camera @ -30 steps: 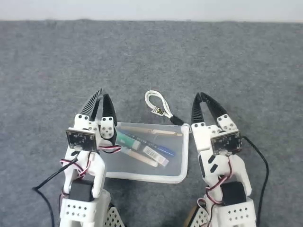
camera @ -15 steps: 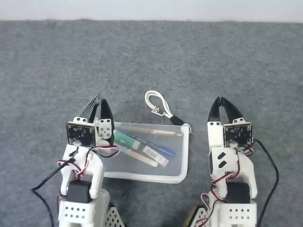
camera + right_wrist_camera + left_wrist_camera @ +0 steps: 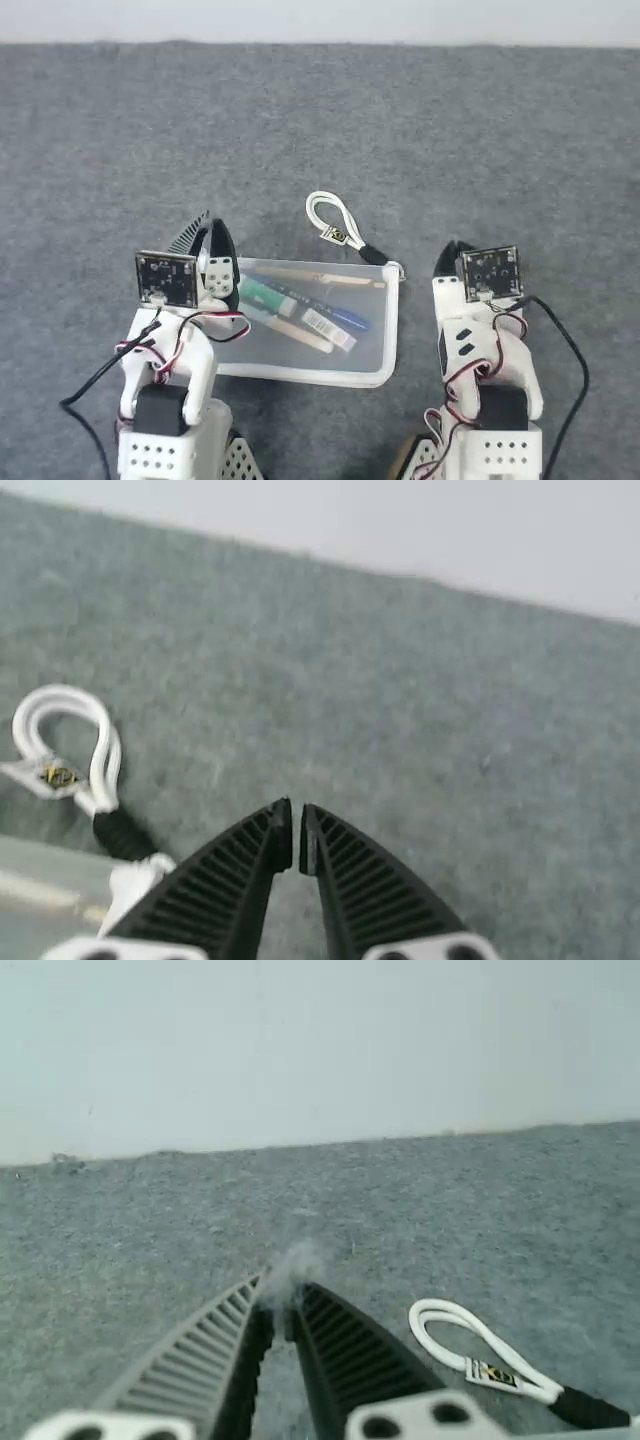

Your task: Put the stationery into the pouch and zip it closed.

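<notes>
The clear plastic pouch [image 3: 372, 345] lies flat on the grey carpet [image 3: 450, 130] between the two arms. It has a white rim and rounded corners. Pens and sticks [image 3: 300, 308] show through it: green, blue and cream. A white cord loop [image 3: 340, 235] with a black end trails from its far corner. The left gripper [image 3: 280, 1305] and right gripper [image 3: 296, 820] hang beside the pouch, fingers together on nothing.

The clear pouch [image 3: 300, 365] lies flat with the stationery [image 3: 305, 312] inside, its white strap [image 3: 333, 234] trailing.
</notes>
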### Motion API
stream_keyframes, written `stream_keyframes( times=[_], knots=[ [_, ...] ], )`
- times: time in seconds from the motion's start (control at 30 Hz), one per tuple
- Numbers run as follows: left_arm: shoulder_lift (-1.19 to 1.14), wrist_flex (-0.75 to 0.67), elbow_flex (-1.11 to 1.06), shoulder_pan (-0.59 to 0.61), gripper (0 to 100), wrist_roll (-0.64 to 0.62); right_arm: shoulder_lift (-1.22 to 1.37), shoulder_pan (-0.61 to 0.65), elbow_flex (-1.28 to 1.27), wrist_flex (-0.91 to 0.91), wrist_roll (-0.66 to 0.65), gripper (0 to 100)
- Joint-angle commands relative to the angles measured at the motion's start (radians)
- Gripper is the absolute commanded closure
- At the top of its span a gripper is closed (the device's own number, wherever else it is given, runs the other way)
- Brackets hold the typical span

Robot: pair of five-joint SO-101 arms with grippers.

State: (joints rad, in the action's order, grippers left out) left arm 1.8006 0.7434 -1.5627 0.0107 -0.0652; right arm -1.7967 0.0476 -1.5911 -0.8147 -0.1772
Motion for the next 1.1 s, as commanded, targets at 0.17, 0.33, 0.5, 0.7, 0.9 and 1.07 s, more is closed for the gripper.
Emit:
stream_keyframes(
  times=[0.17, 0.33, 0.5, 0.7, 0.9, 1.07],
  knots=[
    [0.025, 0.044, 0.024, 0.003, 99, 0.029, -0.018, -0.013, -0.092, -0.061, -0.044, 99.1],
    [0.025, 0.048, 0.021, 0.006, 99, 0.032, -0.018, -0.053, -0.092, -0.079, -0.144, 99.1],
    [0.025, 0.043, -0.033, 0.006, 99, 0.032, -0.018, -0.068, -0.092, -0.306, -0.226, 99.1],
    [0.021, -0.037, -0.122, 0.006, 99, 0.032, -0.018, -0.068, -0.092, -0.464, -0.338, 99.1],
    [0.02, 0.046, -0.122, -0.002, 99, 0.028, -0.018, -0.091, -0.092, -0.507, -0.347, 99.1],
    [0.02, 0.132, -0.122, 0.006, 99, 0.026, -0.018, -0.13, -0.092, -0.501, -0.218, 99.1]
  ],
)
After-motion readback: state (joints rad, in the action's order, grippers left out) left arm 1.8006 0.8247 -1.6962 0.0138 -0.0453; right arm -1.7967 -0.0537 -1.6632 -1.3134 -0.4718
